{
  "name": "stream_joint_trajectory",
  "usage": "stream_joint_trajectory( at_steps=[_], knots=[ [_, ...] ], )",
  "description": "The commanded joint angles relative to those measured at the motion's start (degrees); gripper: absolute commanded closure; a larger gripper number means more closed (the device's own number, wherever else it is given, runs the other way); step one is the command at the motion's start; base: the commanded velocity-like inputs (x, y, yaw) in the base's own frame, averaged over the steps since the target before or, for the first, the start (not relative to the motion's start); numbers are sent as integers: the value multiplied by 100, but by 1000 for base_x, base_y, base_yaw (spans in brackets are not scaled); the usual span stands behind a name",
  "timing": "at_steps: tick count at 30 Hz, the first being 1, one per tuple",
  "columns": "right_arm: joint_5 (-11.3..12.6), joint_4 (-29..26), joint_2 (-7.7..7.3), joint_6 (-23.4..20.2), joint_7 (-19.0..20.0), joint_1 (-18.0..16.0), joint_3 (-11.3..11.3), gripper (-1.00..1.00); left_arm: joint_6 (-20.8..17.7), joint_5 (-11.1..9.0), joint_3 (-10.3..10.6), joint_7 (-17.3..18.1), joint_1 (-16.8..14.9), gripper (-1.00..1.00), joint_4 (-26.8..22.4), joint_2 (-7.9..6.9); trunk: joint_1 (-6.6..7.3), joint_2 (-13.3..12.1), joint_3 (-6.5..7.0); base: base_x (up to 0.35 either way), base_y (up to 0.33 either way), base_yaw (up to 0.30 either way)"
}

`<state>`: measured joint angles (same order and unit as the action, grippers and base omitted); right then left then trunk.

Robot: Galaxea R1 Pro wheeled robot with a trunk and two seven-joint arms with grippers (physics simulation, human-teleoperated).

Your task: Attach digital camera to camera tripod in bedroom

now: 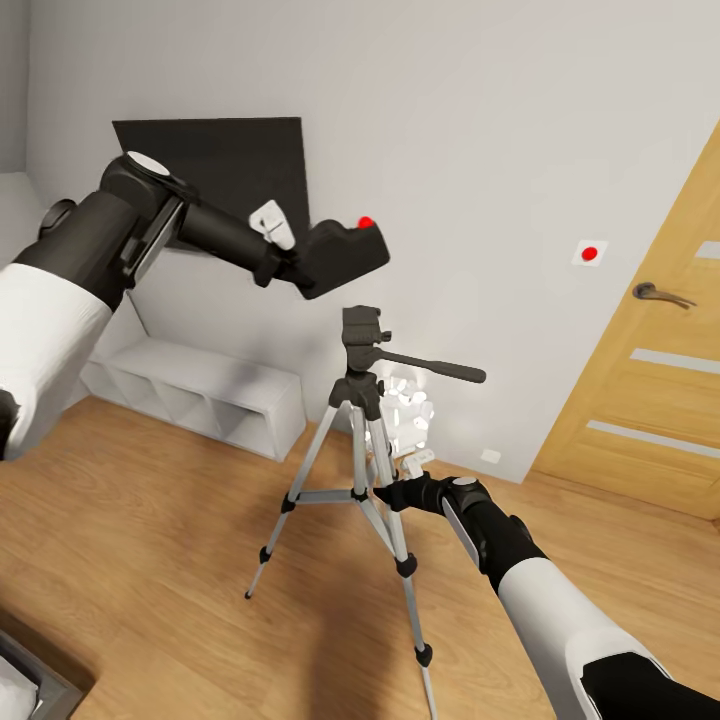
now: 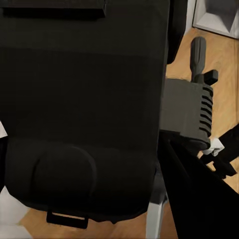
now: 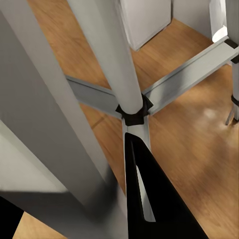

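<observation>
The digital camera [image 1: 342, 256], black and boxy with a red dot on top, is held in the air by my left gripper [image 1: 298, 268], which is shut on it. It hangs tilted, just above and a little left of the black head [image 1: 362, 330] of the camera tripod [image 1: 362, 470]. The camera's dark body [image 2: 84, 109] is close up in the left wrist view, with the tripod head [image 2: 188, 110] and pan handle [image 2: 198, 52] beyond it. My right gripper [image 1: 390, 492] is shut on a silver tripod leg [image 3: 45, 129] near the brace, with one black finger [image 3: 144, 199] showing.
A black wall TV [image 1: 215, 170] hangs behind the left arm, above a white cube shelf [image 1: 200, 395]. A white spiky lamp [image 1: 410, 410] stands behind the tripod. An oak door [image 1: 650, 390] is at the right, a bed corner [image 1: 30, 690] at the lower left.
</observation>
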<state>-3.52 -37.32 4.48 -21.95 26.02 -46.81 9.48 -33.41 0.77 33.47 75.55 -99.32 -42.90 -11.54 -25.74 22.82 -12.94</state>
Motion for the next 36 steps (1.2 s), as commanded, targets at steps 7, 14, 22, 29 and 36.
stream_joint_trajectory(
  at_steps=[7,14,22,29,36],
  knots=[
    [-390,5,0,6,-106,-3,10,100,31,18,3,24,-8,100,4,153,-4,10,-13,0,0,0],
    [-394,5,0,9,-109,-3,10,100,257,27,2,21,-8,100,14,300,-4,10,-13,0,0,0],
    [-409,3,0,11,-123,-3,9,100,344,20,9,37,-8,100,73,331,-4,10,-13,0,0,0],
    [-424,5,0,13,-123,-3,10,100,264,50,9,35,-8,100,19,331,-4,10,-13,0,0,0],
    [-422,5,1,13,-123,-3,10,100,122,61,8,22,-8,100,-6,336,-4,10,-13,0,0,0]
  ],
)
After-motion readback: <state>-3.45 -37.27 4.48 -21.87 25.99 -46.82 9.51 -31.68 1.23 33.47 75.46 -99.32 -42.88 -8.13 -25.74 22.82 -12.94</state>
